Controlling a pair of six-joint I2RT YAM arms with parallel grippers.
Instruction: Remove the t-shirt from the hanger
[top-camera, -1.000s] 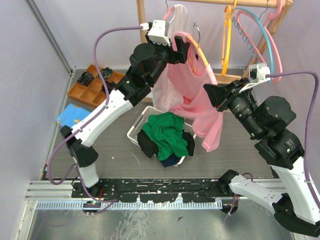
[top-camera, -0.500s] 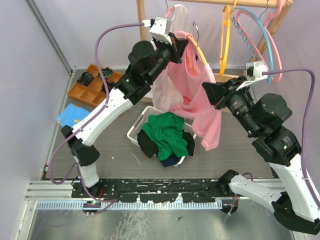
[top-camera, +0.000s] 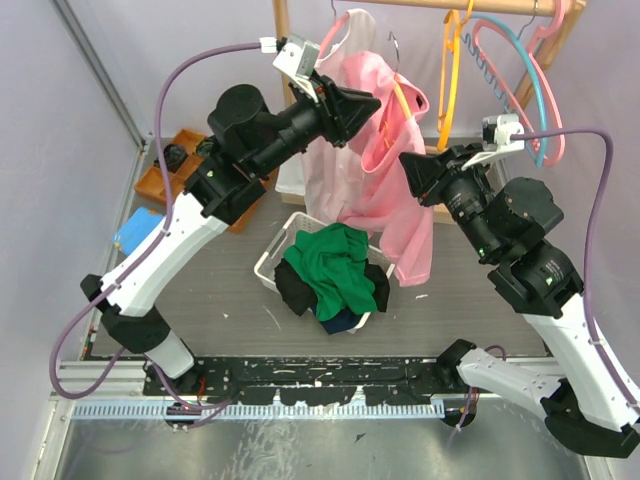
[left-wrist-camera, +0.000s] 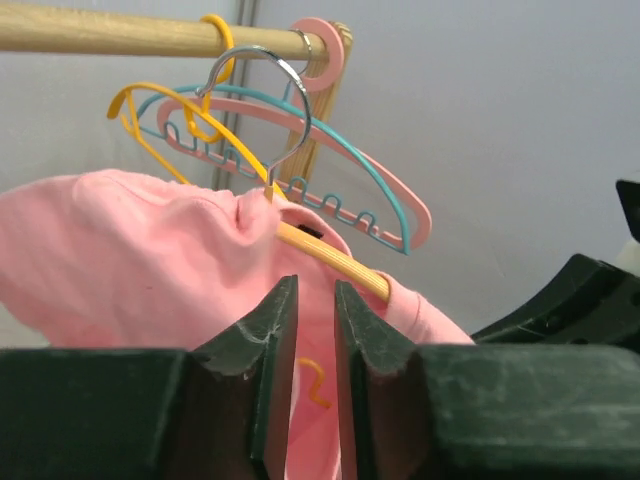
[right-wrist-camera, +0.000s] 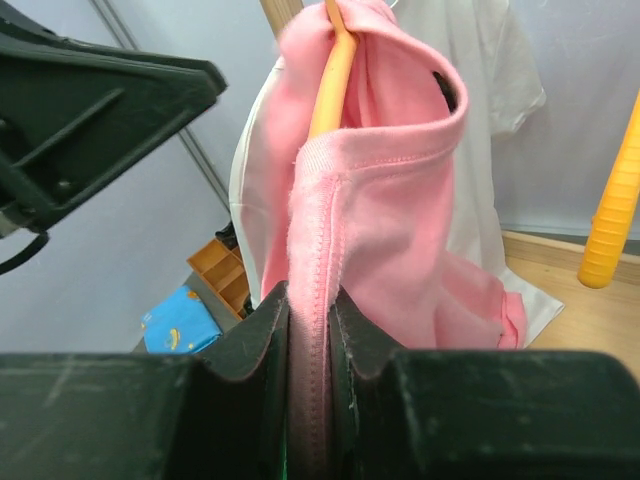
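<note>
A pink t-shirt (top-camera: 385, 150) hangs bunched on a yellow hanger (top-camera: 403, 100) whose metal hook is free of the wooden rail. My left gripper (top-camera: 368, 102) is at the shirt's shoulder. In the left wrist view its jaws (left-wrist-camera: 316, 285) stand almost together just below the hanger arm (left-wrist-camera: 330, 258). Pink cloth (left-wrist-camera: 130, 250) shows through the slit, and I cannot tell whether any is pinched. My right gripper (top-camera: 408, 170) is shut on the shirt's stitched edge (right-wrist-camera: 312, 240), with the hanger (right-wrist-camera: 330, 80) rising above it.
The wooden rail (top-camera: 440, 5) carries a yellow hanger (top-camera: 450, 80) and pink and teal hangers (top-camera: 540, 90). A white garment (top-camera: 330, 170) hangs behind the shirt. Below stands a white basket (top-camera: 268, 262) of green and black clothes. An orange organiser (top-camera: 165, 185) sits left.
My left gripper went from open to shut at the shirt's shoulder, and that arm swung out to the left. The right gripper stayed roughly in place on the shirt's edge.
</note>
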